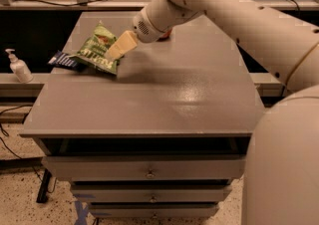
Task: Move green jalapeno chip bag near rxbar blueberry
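The green jalapeno chip bag [97, 50] lies crinkled on the left part of the grey tabletop [164, 99], its left edge touching or overlapping the rxbar blueberry [64, 60], a small dark blue wrapper with light stripes at the table's left edge. My gripper [118, 49] reaches in from the upper right on the big cream arm. Its pale fingers sit on the bag's right side, over the bag.
A white pump bottle [18, 66] stands on a lower shelf left of the table. A small red-orange object [167, 34] shows behind the arm's wrist. Drawers [149, 171] sit under the tabletop. The arm's bulk [284, 159] fills the right foreground.
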`<state>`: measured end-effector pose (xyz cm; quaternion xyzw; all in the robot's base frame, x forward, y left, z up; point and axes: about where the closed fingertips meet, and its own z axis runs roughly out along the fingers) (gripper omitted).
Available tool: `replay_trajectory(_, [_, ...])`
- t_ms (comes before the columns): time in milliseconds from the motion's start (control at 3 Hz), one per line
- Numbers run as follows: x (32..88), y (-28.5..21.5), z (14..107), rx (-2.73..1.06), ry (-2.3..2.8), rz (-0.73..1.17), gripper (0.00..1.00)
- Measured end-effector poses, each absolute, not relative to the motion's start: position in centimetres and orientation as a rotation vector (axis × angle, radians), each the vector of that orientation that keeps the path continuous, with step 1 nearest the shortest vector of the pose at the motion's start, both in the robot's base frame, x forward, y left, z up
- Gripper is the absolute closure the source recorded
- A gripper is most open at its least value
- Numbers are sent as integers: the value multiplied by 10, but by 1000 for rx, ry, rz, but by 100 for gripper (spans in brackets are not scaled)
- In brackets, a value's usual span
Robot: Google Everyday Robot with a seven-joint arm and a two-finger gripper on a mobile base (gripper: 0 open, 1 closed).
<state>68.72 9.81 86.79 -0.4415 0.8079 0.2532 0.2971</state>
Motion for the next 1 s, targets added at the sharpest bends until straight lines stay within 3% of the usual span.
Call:
replay_trajectory(333, [664,83,910,-1189,2101,656,16])
replay_trajectory(667, [649,69,935,-1200,2076,665,0])
replay_trajectory(1000, [637,43,952,-1220,2021,755,0])
